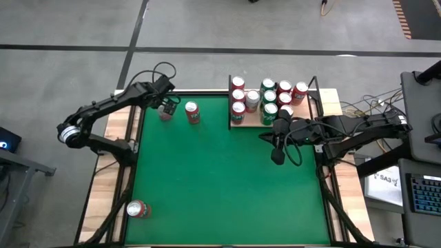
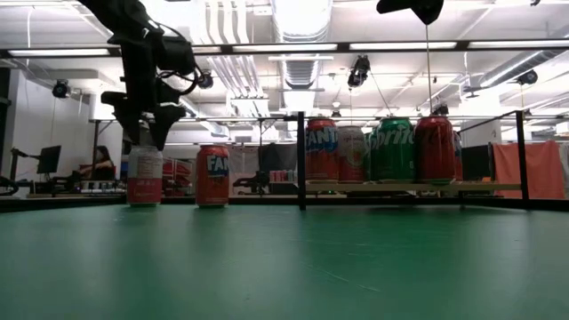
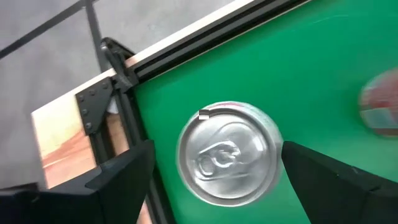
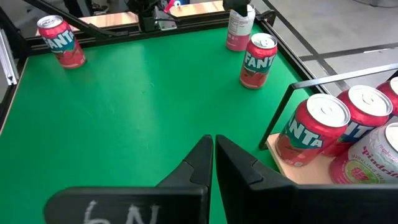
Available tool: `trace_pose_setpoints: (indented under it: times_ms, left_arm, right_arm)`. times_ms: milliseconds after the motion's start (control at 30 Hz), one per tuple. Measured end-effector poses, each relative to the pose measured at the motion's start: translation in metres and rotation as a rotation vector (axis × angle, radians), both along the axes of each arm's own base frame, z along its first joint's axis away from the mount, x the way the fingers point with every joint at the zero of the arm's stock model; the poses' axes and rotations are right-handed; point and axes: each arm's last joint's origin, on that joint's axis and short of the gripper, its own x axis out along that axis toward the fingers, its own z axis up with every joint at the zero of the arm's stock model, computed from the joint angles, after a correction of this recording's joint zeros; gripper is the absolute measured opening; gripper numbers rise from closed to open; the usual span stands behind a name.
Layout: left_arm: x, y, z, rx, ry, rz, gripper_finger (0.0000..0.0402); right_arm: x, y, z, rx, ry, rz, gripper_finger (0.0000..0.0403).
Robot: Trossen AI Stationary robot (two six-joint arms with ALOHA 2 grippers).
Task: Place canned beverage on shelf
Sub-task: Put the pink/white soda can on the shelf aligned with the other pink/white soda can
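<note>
A pale pink-and-white can (image 3: 227,152) stands upright on the green tabletop near its far left corner. My left gripper (image 3: 217,148) hangs open just above it, pointing steeply down, one finger on each side of the can's silver top and neither touching; the low view shows the fingertips (image 2: 147,133) level with the can's rim (image 2: 145,149). A red Fanta can (image 1: 192,112) stands just to its right. The shelf (image 1: 247,123), pale wood with black rods, carries several cans at the far right. My right gripper (image 1: 278,156) is shut and holds nothing, raised over the table in front of the shelf.
A third red can (image 1: 137,209) stands near the table's near left corner. The shelf's black rod frame (image 4: 283,112) rises beside my right gripper (image 4: 213,149). Bare green felt (image 1: 220,179) fills the table's middle. Wooden strips (image 3: 62,137) edge the table.
</note>
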Motion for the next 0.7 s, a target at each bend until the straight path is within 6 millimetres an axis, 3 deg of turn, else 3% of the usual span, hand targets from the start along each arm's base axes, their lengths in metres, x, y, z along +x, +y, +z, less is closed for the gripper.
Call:
trace_pose_setpoints:
  times_ms: [500, 700]
  left_arm:
    - [0.002, 0.004, -0.033, -0.009, 0.009, 0.019, 0.0331]
    - [0.0, -0.001, -0.043, -0.006, 0.015, 0.031, 0.0283]
  right_arm:
    - [0.0, 0.0, 0.0, 0.009, -0.002, -0.005, 0.0009]
    - [0.0, 0.0, 0.0, 0.008, -0.002, -0.005, 0.0009]
